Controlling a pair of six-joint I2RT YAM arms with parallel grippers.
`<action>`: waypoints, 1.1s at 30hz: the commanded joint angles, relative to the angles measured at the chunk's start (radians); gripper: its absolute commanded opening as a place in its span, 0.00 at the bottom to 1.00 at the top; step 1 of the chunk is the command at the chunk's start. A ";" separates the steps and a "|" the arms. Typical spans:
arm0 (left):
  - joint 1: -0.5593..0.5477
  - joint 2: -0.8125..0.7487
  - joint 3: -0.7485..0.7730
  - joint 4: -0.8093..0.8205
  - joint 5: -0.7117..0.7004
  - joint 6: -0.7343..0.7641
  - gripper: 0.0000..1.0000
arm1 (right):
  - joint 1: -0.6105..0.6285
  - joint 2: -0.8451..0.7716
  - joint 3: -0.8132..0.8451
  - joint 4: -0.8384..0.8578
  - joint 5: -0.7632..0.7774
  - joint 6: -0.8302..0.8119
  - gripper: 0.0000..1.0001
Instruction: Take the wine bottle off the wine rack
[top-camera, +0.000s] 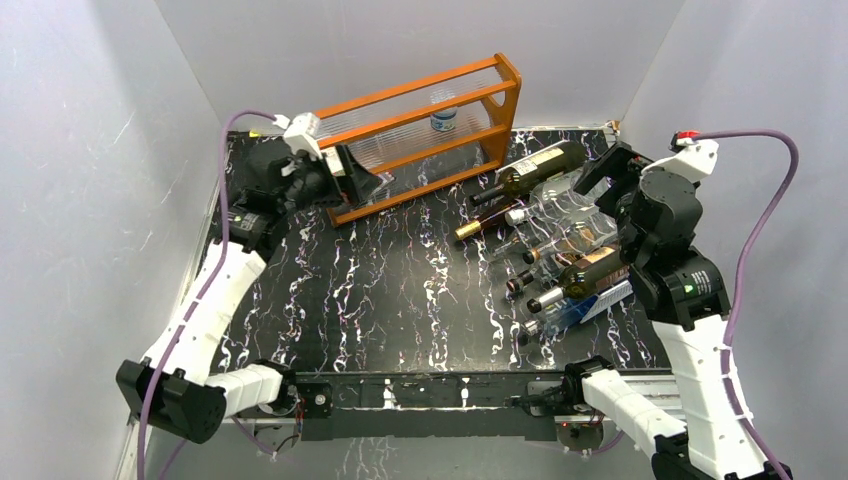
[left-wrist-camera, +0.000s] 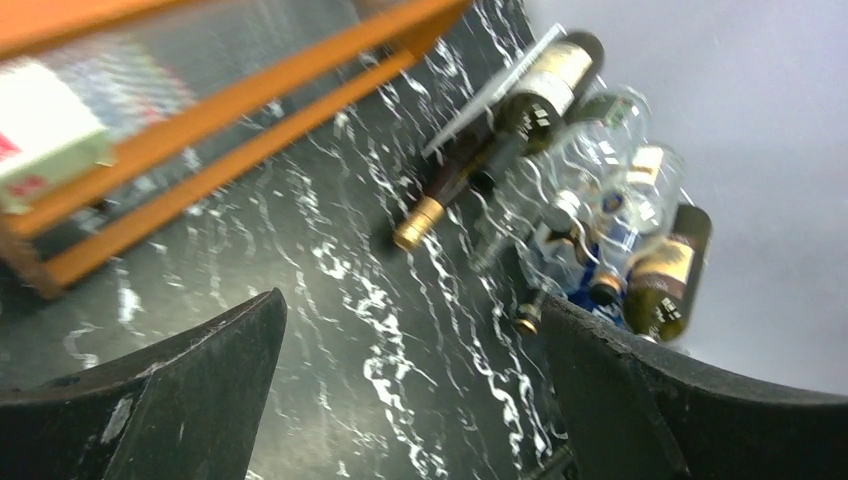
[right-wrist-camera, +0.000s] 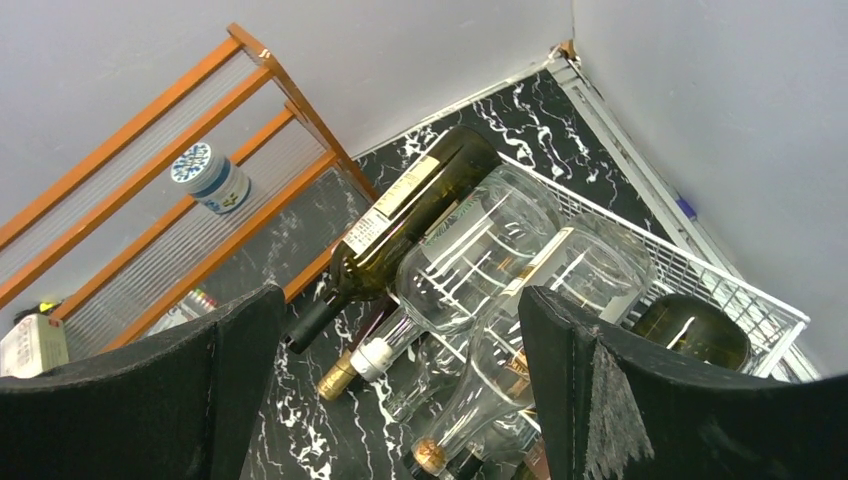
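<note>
Gaping empty, left gripper (left-wrist-camera: 412, 335) and right gripper (right-wrist-camera: 400, 330) hover; the label (right-wrist-camera: 385, 213) on the wine bottle (right-wrist-camera: 445, 170) is unreadable.

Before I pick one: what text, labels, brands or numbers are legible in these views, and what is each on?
No text is legible in any view.
Label on the dark green bottle: print present, too small to read.
Label on the clear bottle: white marks, unreadable.
Lid of the jar on the orange shelf: blue pattern, no legible words.
Side of the white box: red mark, blurred.
</note>
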 joint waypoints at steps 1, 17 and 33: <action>-0.131 0.024 0.024 -0.005 -0.007 -0.068 0.98 | 0.008 0.017 0.054 -0.006 0.059 0.078 0.98; -0.586 0.197 0.016 0.086 -0.189 -0.118 0.98 | 0.012 0.044 0.073 -0.021 -0.385 -0.101 0.98; -0.768 0.557 0.119 0.337 -0.035 -0.226 0.92 | 0.012 -0.051 0.014 0.058 -0.422 -0.153 0.98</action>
